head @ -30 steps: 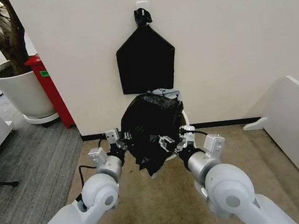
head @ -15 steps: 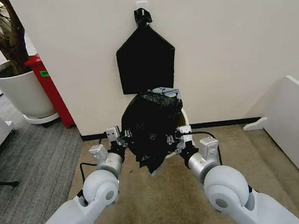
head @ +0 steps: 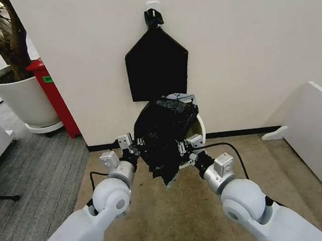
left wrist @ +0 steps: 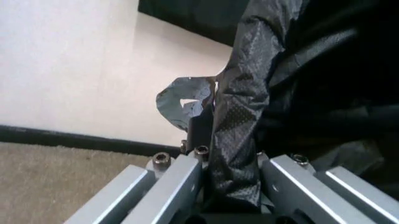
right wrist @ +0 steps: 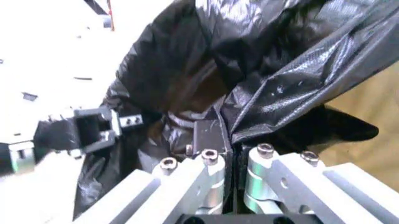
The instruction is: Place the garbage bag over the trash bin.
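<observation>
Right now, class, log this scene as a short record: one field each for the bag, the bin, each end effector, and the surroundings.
garbage bag: black garbage bag draped over the bin, loose corner hanging in front
trash bin: cream trash bin on the floor by the wall, mostly covered
left end effector: left end effector shut on the bag's left side
right end effector: right end effector shut on the bag's right side
surroundings: flat black bag on the wall above; plant pot at far left

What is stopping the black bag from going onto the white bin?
Nothing visible stands in the way. The left gripper and right gripper each pinch the garbage bag, which already drapes over most of the trash bin; part of its rim remains bare.
</observation>
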Robot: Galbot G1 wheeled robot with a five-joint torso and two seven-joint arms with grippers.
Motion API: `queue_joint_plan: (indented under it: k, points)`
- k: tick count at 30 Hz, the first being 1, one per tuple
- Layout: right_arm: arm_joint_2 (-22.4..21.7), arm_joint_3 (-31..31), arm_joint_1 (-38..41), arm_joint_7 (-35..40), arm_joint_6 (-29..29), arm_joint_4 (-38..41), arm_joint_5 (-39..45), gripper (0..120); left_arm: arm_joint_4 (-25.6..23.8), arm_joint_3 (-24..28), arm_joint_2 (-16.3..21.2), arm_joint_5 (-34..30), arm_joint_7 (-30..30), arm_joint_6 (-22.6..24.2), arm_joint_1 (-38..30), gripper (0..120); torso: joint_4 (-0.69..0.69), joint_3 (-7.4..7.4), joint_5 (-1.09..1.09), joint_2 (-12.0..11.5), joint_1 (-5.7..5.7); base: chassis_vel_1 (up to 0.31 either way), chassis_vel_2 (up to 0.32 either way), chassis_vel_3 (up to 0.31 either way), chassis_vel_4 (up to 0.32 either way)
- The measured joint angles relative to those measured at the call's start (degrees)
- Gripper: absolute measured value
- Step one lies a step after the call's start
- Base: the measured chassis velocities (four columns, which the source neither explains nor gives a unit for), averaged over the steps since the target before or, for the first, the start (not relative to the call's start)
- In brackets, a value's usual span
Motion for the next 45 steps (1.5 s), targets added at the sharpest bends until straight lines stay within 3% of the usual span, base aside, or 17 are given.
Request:
queue_joint_plan:
  k: [4,9,18,29,40,45]
  points:
    - [0.08,-0.02,-0.45,0.3,2.44,0.52,1.23,0,0.18,-0.33,-0.13,-1.91,-1.52,0.64,0.09,0,0.01,0.0,0.0,0.0,0.0,0.0,0.0,0.0,0.0]
    - [0.31,0.36,-0.8,4.82,6.23,1.57,3.57,0,0.29,-0.86,-0.74,-9.54,-4.57,1.19,0.27,0,0.0,0.0,0.0,0.0,0.0,0.0,0.0,0.0,0.0]
    - [-0.68,2.05,-1.7,12.45,7.28,5.63,8.15,0,0.29,-0.94,-1.7,-14.91,-6.1,1.27,0.65,0,0.0,0.0,0.0,0.0,0.0,0.0,0.0,0.0,0.0]
    - [-1.69,3.82,-3.64,16.1,5.5,8.26,10.19,0,0.37,-1.69,-1.57,-16.85,-6.35,1.17,0.64,0,0.0,0.0,0.0,0.0,0.0,0.0,0.0,0.0,0.0]
    - [-11.17,6.02,-3.18,20.59,1.54,8.38,15.37,0,0.31,-3.11,-1.47,-16.33,-3.52,1.0,1.08,0,0.0,0.0,0.0,0.0,0.0,0.0,0.0,0.0,0.0]
    - [-12.69,6.19,-2.15,21.21,-1.34,7.39,17.19,0,-0.57,-4.1,-1.49,-16.41,-2.08,0.98,2.24,0,0.0,0.0,0.0,0.0,0.0,0.0,0.0,0.0,0.0]
